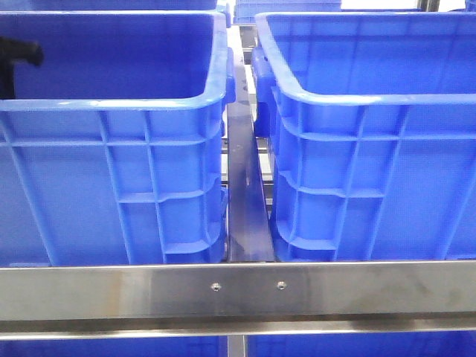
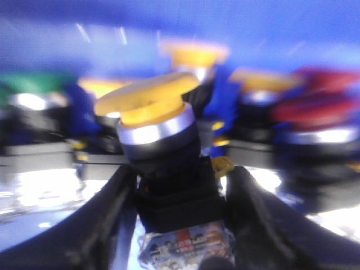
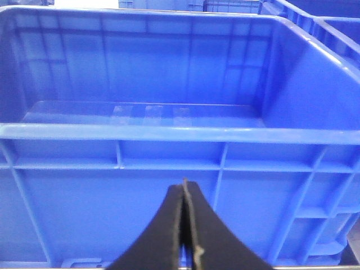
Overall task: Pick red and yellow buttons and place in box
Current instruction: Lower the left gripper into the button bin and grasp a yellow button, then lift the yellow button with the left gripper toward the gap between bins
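In the left wrist view, a yellow button (image 2: 147, 101) with a silver collar and black body stands upright between the dark fingers (image 2: 112, 208) of my left gripper (image 2: 180, 177), which press on both sides of the body. Red buttons (image 2: 323, 107) lie blurred beyond it, to one side. In the front view only a dark part of the left arm (image 1: 18, 52) shows, inside the left blue crate (image 1: 111, 178). The right blue box (image 1: 372, 171) stands beside that crate, and its inside (image 3: 146, 112) looks bare. My right gripper (image 3: 184, 185) is shut on nothing, low before the box's outer wall.
More yellow buttons (image 2: 194, 56) and a green one (image 2: 34, 84) crowd the floor of the left crate. A steel rail (image 1: 238, 290) runs across the front below both crates. A narrow gap (image 1: 244, 186) separates the two crates.
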`<move>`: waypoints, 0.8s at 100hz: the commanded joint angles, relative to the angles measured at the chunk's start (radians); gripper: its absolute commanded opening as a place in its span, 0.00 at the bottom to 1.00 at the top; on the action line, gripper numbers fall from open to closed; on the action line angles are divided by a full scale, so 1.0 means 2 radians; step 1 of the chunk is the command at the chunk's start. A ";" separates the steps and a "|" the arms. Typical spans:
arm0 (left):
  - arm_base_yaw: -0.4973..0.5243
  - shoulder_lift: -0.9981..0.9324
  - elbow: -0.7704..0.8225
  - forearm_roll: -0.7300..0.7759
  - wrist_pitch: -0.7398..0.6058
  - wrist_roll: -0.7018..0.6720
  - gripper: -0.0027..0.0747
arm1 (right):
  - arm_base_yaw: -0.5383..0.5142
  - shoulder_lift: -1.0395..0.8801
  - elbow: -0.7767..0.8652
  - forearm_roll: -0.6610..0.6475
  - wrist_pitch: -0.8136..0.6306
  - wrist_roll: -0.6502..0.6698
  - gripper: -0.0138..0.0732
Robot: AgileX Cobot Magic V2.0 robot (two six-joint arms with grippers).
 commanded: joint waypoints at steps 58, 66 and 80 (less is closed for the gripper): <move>-0.133 -0.136 0.013 -0.181 0.014 0.374 0.18 | -0.002 -0.012 -0.008 -0.005 -0.040 0.000 0.08; -0.156 -0.137 0.013 -0.205 0.021 0.407 0.18 | -0.002 -0.012 -0.008 -0.005 -0.040 0.000 0.08; -0.201 -0.137 0.013 -0.237 0.023 0.453 0.18 | -0.002 -0.012 -0.008 -0.005 -0.040 0.000 0.08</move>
